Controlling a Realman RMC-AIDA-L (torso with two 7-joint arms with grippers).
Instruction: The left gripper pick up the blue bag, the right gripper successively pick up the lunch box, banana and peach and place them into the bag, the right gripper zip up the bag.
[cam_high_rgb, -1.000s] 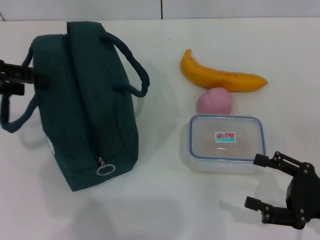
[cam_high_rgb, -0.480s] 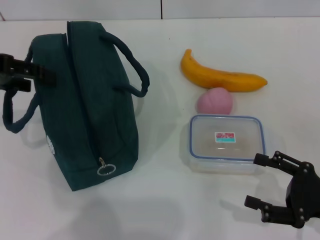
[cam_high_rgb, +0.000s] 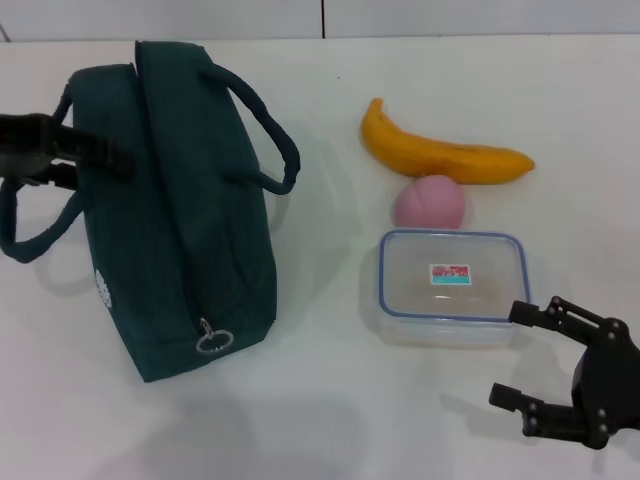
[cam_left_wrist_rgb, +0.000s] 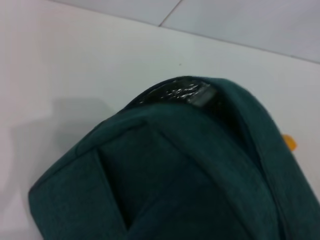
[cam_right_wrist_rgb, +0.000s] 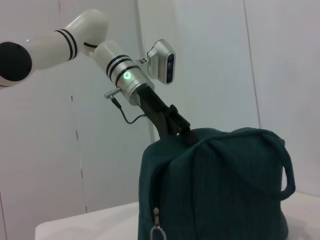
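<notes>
Where the teal bag (cam_high_rgb: 175, 215) stands on the left part of the white bench (cam_high_rgb: 330, 420), we see it upright with its zipper running along the top and the ring pull (cam_high_rgb: 210, 342) hanging at the near end. One padded handle (cam_high_rgb: 262, 130) arches toward the fruit; the other (cam_high_rgb: 30, 225) droops on the far side, toward the bench's left edge. Our left hand (cam_high_rgb: 95, 155) reaches in from the left and lies against the bag's upper side near that handle; in the right wrist view it (cam_right_wrist_rgb: 172, 122) comes down onto the top of the bag (cam_right_wrist_rgb: 215, 187), its fingers spread apart, but we cannot tell whether they are closing on anything. The left wrist view shows teal fabric (cam_left_wrist_rgb: 175, 185).

To the right of the bag, apart from it, the lunch box (cam_high_rgb: 452, 287) lies flat with its lid on and its sticker up. Just behind it sits the peach (cam_high_rgb: 429, 203), touching or nearly touching the box's far edge, and behind the peach the banana (cam_high_rgb: 440, 150) lies crosswise. Our right hand (cam_high_rgb: 528, 360) hovers near the box's near right corner, its two fingers spread wide and holding nothing.
</notes>
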